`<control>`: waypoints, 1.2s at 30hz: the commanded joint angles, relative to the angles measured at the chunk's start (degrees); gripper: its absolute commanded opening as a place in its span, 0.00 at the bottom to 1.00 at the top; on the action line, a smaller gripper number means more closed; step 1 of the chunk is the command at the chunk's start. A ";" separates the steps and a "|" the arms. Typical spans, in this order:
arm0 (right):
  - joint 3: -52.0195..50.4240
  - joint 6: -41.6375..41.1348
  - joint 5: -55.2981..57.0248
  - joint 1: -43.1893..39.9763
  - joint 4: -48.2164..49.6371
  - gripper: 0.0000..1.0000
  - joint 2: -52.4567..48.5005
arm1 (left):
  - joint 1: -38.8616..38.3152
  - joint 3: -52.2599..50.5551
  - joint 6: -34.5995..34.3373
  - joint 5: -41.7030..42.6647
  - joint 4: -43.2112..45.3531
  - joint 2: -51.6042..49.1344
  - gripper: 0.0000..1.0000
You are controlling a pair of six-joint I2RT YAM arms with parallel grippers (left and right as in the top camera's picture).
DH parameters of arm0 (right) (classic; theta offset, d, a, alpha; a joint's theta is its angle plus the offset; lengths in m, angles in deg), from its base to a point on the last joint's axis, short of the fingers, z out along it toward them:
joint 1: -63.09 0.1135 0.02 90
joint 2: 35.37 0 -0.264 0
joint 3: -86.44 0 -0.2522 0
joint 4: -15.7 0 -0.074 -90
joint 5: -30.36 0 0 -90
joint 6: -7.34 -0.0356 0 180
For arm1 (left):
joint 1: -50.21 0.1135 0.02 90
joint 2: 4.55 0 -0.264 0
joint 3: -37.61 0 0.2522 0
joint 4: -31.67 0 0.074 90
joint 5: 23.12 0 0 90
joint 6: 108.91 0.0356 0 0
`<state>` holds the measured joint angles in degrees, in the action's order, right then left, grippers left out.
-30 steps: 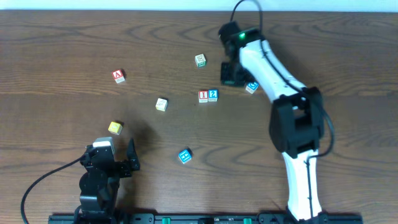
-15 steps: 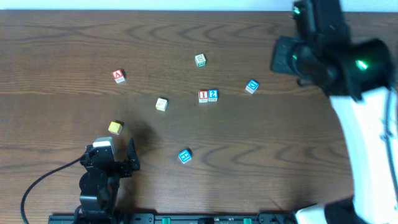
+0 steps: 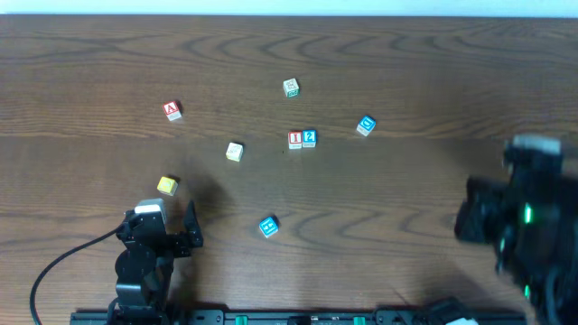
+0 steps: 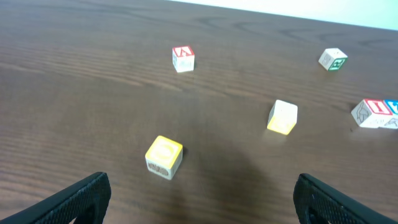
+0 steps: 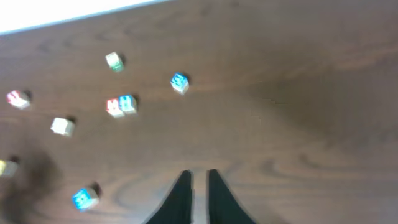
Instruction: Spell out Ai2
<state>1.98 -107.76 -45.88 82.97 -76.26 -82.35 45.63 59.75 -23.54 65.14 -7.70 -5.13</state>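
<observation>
The red "A" block [image 3: 172,110] lies at the left back and also shows in the left wrist view [image 4: 183,59]. The red "I" block [image 3: 294,139] and the blue "2" block [image 3: 310,137] sit touching side by side at the table's middle, also in the right wrist view [image 5: 112,106] [image 5: 127,103]. My left gripper [image 4: 202,199] is open and empty at the front left, in front of a yellow block [image 4: 164,157]. My right gripper [image 5: 198,177] is shut and empty, raised at the front right, its arm [image 3: 524,226] blurred.
Other loose blocks: a green one [image 3: 290,87] at the back, a blue one [image 3: 365,125] right of the pair, a cream and yellow one [image 3: 235,152], a yellow one [image 3: 167,185] and a blue one [image 3: 268,226] at the front.
My right arm has swung from beside the blocks at the back middle to the front right. No block has moved. The left arm has stayed still.
</observation>
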 commanded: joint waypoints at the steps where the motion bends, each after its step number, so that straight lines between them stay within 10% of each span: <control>1: -11.39 -3.85 0.87 0.44 1.09 0.14 5.73 | 0.15 -1.03 0.39 -0.52 -0.28 0.33 0.95; 6: -28.22 -12.15 0.63 0.46 4.46 0.22 9.62 | 0.15 -1.03 0.37 -0.52 -0.28 0.33 0.95; 8: -31.76 -13.05 -1.11 0.46 8.66 0.74 9.18 | 0.15 -1.03 0.37 -0.52 -0.28 0.33 0.95; 10: -33.77 -13.05 -2.67 0.46 11.82 0.99 8.63 | 0.15 -1.03 0.37 -0.52 -0.28 0.33 0.95; 25: -34.34 -13.03 -2.64 0.44 15.58 0.99 7.61 | 0.15 -1.03 0.20 -1.09 0.07 0.33 0.95; 36: -34.34 -13.03 -2.64 0.46 15.58 0.99 7.61 | 0.15 -1.05 -16.20 1.79 0.22 0.33 0.95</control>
<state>-32.25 -119.74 -48.68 83.06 -60.78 -74.75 45.63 59.75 -34.22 65.53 -7.53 -5.13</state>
